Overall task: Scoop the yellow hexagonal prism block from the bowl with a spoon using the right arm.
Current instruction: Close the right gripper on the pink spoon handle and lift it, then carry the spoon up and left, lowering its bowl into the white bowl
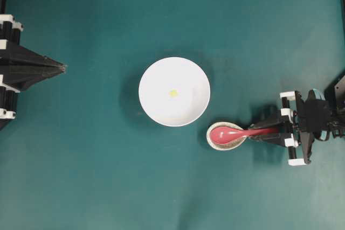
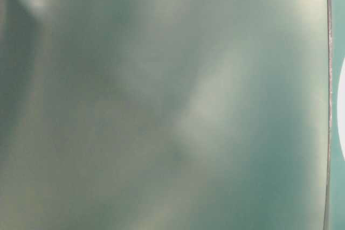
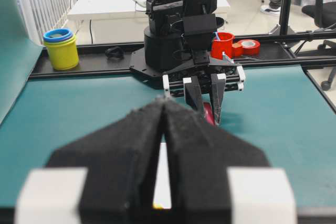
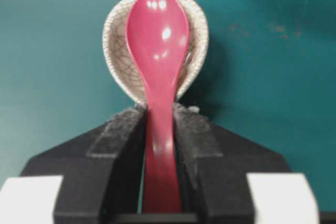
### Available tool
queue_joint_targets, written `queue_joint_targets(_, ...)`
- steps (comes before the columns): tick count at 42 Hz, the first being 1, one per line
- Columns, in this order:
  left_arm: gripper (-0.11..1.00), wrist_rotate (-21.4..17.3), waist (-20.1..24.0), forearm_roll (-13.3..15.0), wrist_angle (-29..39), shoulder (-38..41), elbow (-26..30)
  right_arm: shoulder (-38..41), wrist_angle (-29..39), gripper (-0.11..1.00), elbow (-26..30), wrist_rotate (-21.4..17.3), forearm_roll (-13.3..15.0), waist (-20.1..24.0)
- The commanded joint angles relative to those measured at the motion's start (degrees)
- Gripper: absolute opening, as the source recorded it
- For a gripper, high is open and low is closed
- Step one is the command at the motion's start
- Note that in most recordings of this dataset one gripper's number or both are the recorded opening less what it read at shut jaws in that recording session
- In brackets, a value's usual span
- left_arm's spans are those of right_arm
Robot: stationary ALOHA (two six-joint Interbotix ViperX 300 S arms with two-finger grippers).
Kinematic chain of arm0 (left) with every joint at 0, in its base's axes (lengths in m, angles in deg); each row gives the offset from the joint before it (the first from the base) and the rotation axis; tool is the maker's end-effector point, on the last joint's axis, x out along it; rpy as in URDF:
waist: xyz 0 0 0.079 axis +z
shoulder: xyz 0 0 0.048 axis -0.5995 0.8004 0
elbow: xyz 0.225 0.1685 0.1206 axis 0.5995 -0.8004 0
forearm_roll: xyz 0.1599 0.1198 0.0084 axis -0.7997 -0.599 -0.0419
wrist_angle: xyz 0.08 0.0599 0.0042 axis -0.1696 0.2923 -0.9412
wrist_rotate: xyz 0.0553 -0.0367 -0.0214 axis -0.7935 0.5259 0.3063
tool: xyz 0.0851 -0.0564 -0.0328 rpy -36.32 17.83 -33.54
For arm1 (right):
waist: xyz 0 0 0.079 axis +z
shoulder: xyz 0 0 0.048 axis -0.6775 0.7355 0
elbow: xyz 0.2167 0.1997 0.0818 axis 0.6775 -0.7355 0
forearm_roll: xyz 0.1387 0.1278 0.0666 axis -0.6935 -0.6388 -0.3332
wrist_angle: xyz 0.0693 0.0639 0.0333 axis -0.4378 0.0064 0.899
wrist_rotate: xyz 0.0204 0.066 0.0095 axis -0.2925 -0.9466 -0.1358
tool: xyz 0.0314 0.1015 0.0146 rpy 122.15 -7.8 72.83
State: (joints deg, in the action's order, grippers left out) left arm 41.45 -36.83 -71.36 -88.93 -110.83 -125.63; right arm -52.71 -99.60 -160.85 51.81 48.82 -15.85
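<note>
- Right now the yellow hexagonal prism block [image 1: 173,93] lies loose near the middle of the bowl [image 1: 156,111], touching nothing else; it looks tiny, light and hard, so it will likely skid or roll ahead of a scoop edge on the smooth white glaze.
- Just beside the bowl, toward the right arm, the spoon [image 4: 157,40] rests with its scoop in a small crackle-glazed dish [image 4: 115,51] and its handle pointing away from the bowl.
- Either side of that handle stand the fingers [image 4: 118,140] of the right gripper [image 4: 159,124], narrowed close against it; I cannot tell whether they already press it.
- Glossy and stiff, the spoon will probably slip or swivel (a round handle between flat pads), so a hold well back on the straight handle seems best.
- Far from the bowl on its other side, the left gripper [image 3: 164,106] hangs over the bench [image 1: 81,176] with fingers pressed together, holding nothing.
</note>
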Motion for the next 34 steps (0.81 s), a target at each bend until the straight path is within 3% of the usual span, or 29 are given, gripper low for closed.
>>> queue_joint_targets(1,0.00,0.0,0.1,-0.2,-0.6,0.5,1.3,-1.1,-0.5,0.22,0.3,0.1,-0.1,0.2)
queue_joint_targets(10,0.00,0.1,0.1,-0.2,-0.5,0.5,1.3,-6.0,0.5,0.22,0.0,0.1,-0.1,0.3)
queue_joint_targets(17,0.00,0.1,0.1,-0.2,-0.6,0.5,1.3,-12.9,6.1,0.22,0.4,1.1,-0.1,-0.1)
queue_joint_targets(25,0.00,0.1,0.1,-0.2,-0.6,0.4,1.3,-21.8,17.1,0.22,1.8,2.8,-0.1,-2.5)
queue_joint_targets(34,0.00,0.1,0.1,-0.2,-0.6,0.5,1.3,-31.0,34.5,0.22,5.8,6.2,-0.1,-9.8)
